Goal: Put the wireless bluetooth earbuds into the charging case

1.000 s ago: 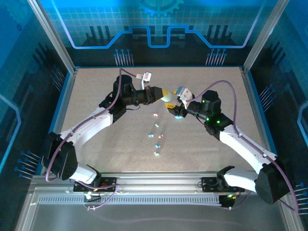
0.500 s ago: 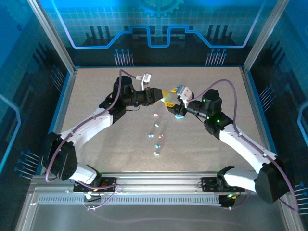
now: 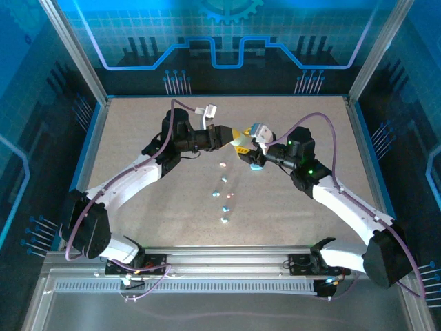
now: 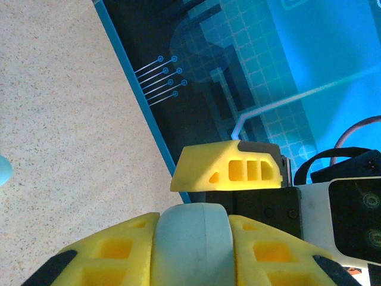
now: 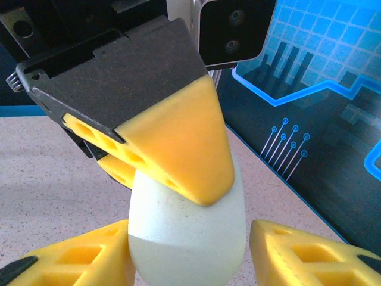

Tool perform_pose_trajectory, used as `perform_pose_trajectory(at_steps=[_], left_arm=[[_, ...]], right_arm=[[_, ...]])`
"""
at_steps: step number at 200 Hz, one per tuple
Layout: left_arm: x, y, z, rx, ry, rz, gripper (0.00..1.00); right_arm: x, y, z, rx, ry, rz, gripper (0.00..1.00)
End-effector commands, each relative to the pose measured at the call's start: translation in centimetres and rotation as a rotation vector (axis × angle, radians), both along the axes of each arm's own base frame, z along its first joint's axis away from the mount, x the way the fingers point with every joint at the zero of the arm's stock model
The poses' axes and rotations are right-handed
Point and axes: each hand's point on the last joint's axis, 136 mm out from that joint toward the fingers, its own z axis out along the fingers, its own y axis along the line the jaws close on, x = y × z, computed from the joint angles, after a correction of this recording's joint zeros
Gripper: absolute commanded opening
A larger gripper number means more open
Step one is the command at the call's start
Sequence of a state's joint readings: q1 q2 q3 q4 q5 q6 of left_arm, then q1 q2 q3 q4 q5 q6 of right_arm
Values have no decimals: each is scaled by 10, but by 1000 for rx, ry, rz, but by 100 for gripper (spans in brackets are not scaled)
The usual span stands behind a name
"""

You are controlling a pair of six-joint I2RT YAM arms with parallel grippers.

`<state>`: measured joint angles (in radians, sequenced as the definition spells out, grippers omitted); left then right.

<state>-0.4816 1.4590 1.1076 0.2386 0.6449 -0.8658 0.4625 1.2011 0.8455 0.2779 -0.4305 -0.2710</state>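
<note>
While the left gripper (image 3: pixel 239 140) is clamped on the pale charging case (image 5: pixel 184 238), held above the table (image 3: pixel 138 138), the right gripper (image 5: pixel 187 253) brackets the same case, one finger touching it and the other showing a slim gap. Six earbuds (image 3: pixel 225 207) lie loose on the table, well apart, nearer the arm bases.

Toward the far middle of the table (image 3: pixel 138 131), the charging case (image 5: pixel 187 238) (image 3: pixel 240 141) sits between the left gripper and the right gripper (image 3: pixel 256 140). Nearer lie the earbuds (image 3: pixel 225 196), scattered in a line. What may be a second case (image 3: pixel 256 166) lies beside the right gripper.
</note>
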Motion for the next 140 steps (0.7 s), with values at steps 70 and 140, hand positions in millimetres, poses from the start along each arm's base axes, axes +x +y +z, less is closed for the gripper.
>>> perform_pose_trajectory(at_steps=[70, 140], left_arm=[[-9, 1, 12, -22, -32, -29, 11], [-8, 2, 12, -13, -24, -15, 11]], right_arm=[[3, -4, 25, 44, -75, -20, 56], [4, -4, 28, 65, -92, -22, 55]])
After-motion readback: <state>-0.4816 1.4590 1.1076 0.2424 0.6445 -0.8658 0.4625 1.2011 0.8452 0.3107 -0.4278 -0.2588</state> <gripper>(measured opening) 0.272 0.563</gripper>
